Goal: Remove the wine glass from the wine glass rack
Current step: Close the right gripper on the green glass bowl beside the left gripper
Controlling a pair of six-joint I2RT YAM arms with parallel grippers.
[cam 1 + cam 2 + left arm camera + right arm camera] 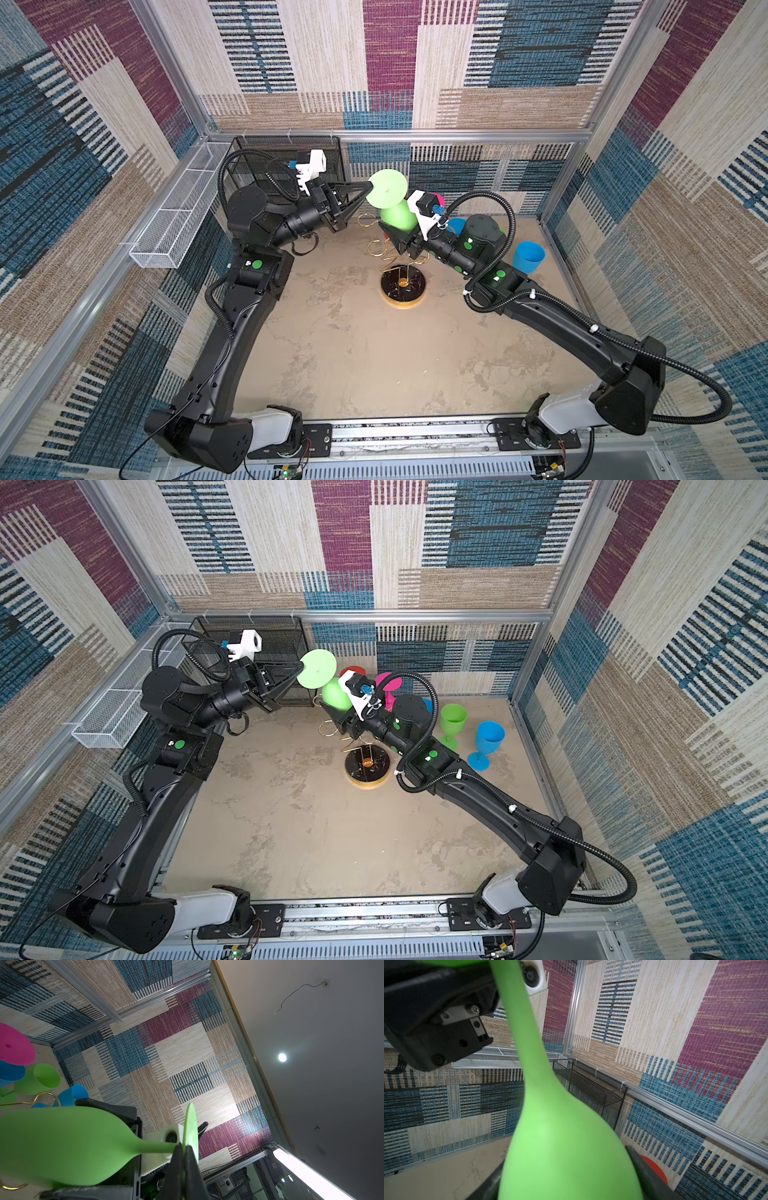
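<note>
A green wine glass [397,216] [336,694] hangs upside down above the wine glass rack [403,286] [368,766], a gold wire stand on a round black base. My left gripper [369,187] [301,668] [184,1149] is shut on the rim of the glass's foot disc. My right gripper [397,226] [336,710] [564,1167] comes in from the right, and its fingers [645,1169] lie against both sides of the bowl. In the left wrist view the wine glass [62,1142] has a bare stem with no gold ring around it.
Behind the right arm are a green glass [452,723] and a blue glass [488,739] standing upright, plus a pink one [388,688] and a red one [352,672]. A black mesh shelf [286,166] fills the back left corner. A white mesh basket [174,224] runs along the left wall.
</note>
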